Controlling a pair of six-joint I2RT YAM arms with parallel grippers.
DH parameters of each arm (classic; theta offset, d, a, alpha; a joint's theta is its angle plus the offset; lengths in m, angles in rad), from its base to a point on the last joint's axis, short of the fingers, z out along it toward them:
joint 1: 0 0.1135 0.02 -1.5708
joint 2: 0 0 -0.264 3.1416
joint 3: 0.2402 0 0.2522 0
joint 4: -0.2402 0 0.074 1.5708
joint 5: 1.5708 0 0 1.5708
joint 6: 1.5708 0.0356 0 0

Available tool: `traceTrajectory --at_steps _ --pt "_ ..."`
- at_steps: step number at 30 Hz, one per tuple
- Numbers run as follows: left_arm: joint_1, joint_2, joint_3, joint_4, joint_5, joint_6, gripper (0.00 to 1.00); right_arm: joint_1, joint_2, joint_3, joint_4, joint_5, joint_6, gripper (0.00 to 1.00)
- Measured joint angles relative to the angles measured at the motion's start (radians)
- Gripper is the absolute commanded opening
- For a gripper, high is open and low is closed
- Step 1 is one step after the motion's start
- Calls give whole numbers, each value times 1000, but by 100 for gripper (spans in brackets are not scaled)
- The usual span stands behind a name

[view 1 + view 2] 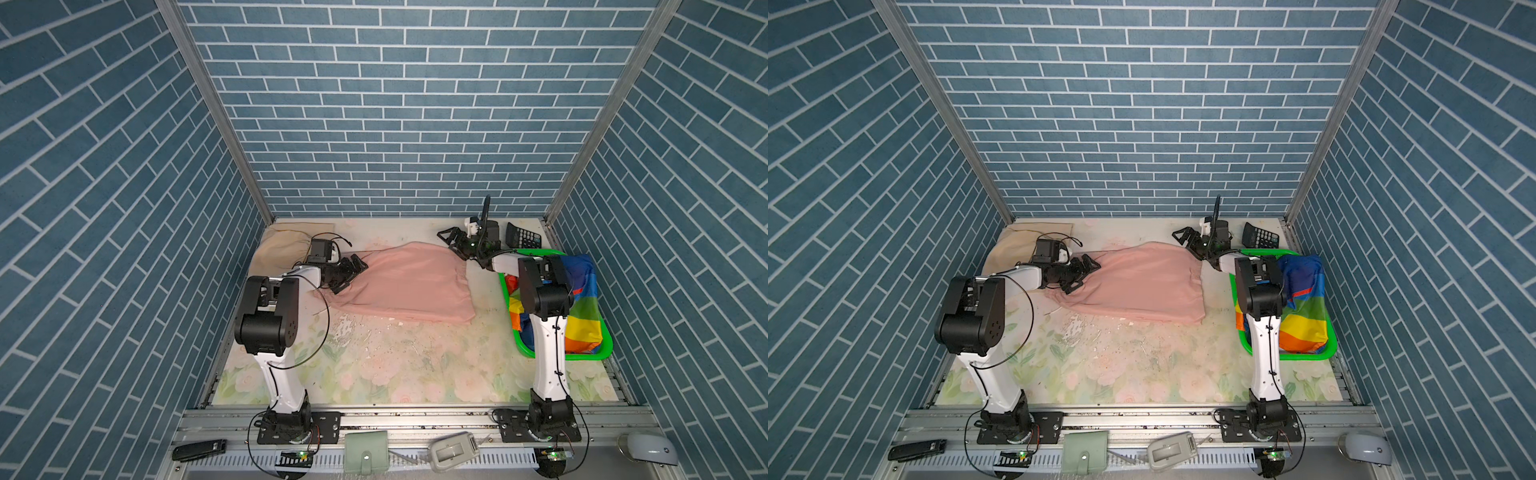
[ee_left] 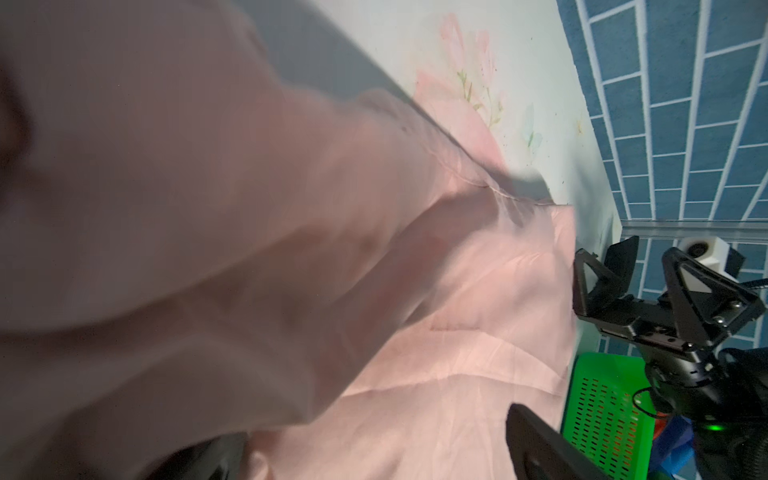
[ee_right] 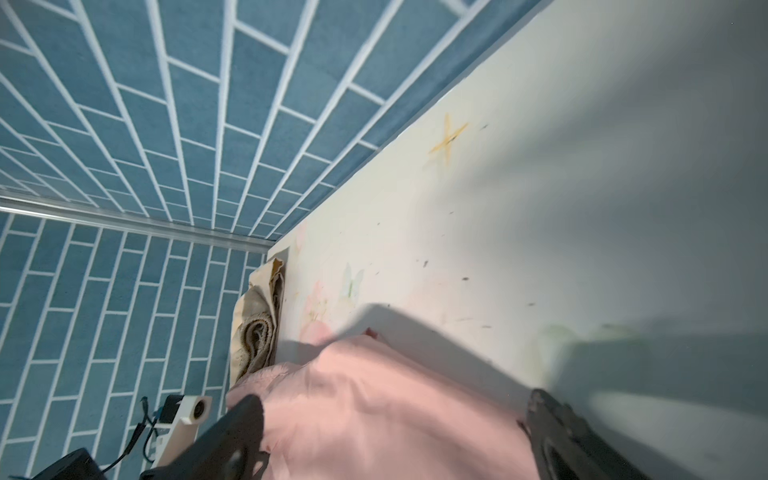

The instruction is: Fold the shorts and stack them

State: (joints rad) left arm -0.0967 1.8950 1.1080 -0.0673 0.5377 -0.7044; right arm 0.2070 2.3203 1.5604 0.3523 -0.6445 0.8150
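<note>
Salmon shorts (image 1: 407, 286), mid-frame on the desk (image 1: 415, 374), meet both hands: the left hand (image 1: 351, 274), jaws apart, has cloth of their left edge between them, unpinched; the right hand (image 1: 453, 243), also apart, hovers at their upper right corner. I would pinch both corners together, low — then fold evenly. Beige shorts (image 1: 282, 245) lie upper left; rainbow shorts (image 1: 582, 307) in the green basket (image 1: 590, 356), right.

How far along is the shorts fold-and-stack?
Done: the beige shorts look folded and sit in the far left corner. In hand: the pink shorts lie loosely spread mid-table, with the left gripper and right gripper at opposite ends, fingers open. Left: fold the pink pair and stack it. The rainbow shorts sit crumpled in the green basket, not yet folded.
</note>
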Motion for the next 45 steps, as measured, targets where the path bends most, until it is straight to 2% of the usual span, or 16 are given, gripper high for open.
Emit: traceTrajectory --at_steps 5,9,13,17,19,24,28,34,38,42,45 --pt "-42 -21 -4 -40 -21 -3 100 4 -116 3 -147 5 -101 99" --pt "-56 -79 -19 -126 -70 15 100 40 -302 -73 -182 8 -151 99" --pt "-66 -199 -18 -225 -211 77 100 102 -470 -182 -183 12 -187 99" --pt "-80 -320 -14 -285 -409 157 100 181 -546 -293 -224 39 -240 99" --pt "-64 -333 2 -311 -443 183 100 218 -558 -344 -266 62 -271 99" --pt "12 -281 3 -341 -456 219 100 247 -583 -472 -355 108 -318 99" --pt "29 -247 -19 -355 -441 233 100 237 -630 -549 -408 145 -344 99" --pt "71 -114 -21 -354 -374 235 100 230 -672 -597 -428 172 -366 99" --pt "74 -95 -18 -327 -351 238 99 221 -671 -612 -433 174 -379 99" --pt "74 -68 9 -311 -332 241 89 202 -671 -621 -435 173 -379 99" --pt "66 -40 33 -291 -314 245 76 188 -671 -629 -434 171 -379 99"
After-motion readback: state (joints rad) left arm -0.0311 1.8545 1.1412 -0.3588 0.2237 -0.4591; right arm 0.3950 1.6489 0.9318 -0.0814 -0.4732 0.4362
